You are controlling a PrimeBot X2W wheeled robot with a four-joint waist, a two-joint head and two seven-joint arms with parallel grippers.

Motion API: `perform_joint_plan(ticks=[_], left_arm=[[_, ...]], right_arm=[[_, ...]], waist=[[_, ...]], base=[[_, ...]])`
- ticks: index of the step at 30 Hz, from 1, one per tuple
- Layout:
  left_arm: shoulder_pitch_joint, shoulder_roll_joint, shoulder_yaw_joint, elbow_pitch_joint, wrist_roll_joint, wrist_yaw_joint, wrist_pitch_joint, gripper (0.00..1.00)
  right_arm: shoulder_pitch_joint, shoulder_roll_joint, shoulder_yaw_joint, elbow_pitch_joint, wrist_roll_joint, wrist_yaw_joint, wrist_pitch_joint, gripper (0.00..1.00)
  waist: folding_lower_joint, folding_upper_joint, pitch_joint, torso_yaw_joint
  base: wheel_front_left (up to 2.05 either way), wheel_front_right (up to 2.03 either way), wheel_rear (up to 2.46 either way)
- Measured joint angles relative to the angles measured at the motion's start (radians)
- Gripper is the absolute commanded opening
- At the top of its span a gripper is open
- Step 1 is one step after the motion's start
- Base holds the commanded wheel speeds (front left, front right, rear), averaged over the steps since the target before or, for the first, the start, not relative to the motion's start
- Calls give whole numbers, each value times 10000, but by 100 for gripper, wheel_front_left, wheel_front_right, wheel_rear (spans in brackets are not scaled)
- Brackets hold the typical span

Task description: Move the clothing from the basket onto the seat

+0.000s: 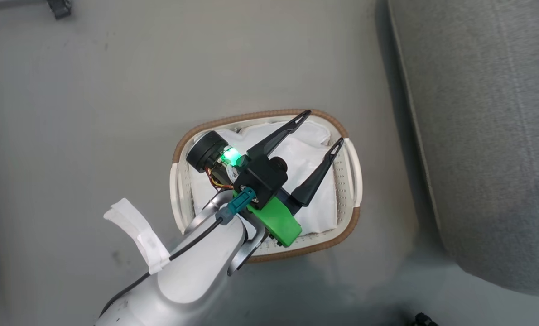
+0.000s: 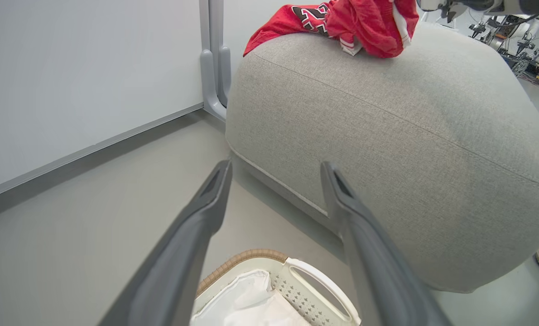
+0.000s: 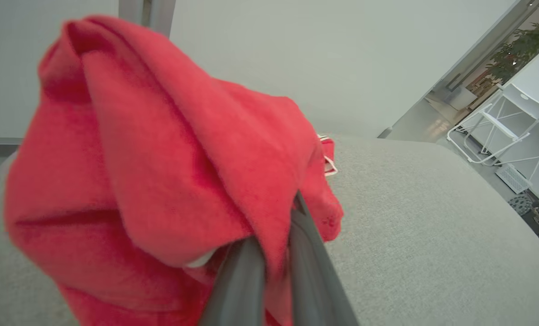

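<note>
Head view: the left gripper [image 1: 324,127] stands spread over the basket [image 1: 269,114] beside the seat [image 1: 487,136]. Left wrist view: clothing [image 2: 287,22] lies atop the seat. Right wrist view: the right gripper [image 3: 276,240] clamps a red garment [image 3: 161,158] directly above the seat.

A lab dressed as a living room is showing here: a white partition panel [image 2: 70,68] is standing beside the grey sofa [image 2: 387,136], with cabled equipment [image 2: 534,43] and a folding chair [image 3: 525,102] sitting beyond it.

Red clothing [image 2: 369,22], seemingly atop seat [image 2: 387,136]; basket [image 1: 343,181] beside.
</note>
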Motion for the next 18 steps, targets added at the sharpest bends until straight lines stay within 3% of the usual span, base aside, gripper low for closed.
perform_joint_plan(ticks=[4, 5, 7, 8, 18], left_arm=[[-51, 25, -113, 61, 36, -10, 0, 100], [-78, 42, -121, 75, 36, -10, 0, 100], [-93, 86, -138, 100, 36, -10, 0, 100], [-93, 109, -140, 121, 36, -12, 0, 100], [-70, 328, -40, 209, -36, -31, 0, 100]], right_arm=[[-17, 192, -201, 360, -305, 0, -203, 0], [-35, 257, -238, 420, -376, 0, -272, 7], [-50, 414, -284, 510, -472, 0, -384, 50], [-55, 500, -299, 546, -510, 0, -426, 100], [327, 1110, -194, 58, -305, 0, -604, 100]], waist=[[0, 0, 435, 193], [0, 0, 517, 216], [0, 0, 611, 214], [0, 0, 626, 184], [-1, 0, 292, -406]], base=[[0, 0, 0], [0, 0, 0], [0, 0, 0], [0, 0, 0], [0, 0, 0]])
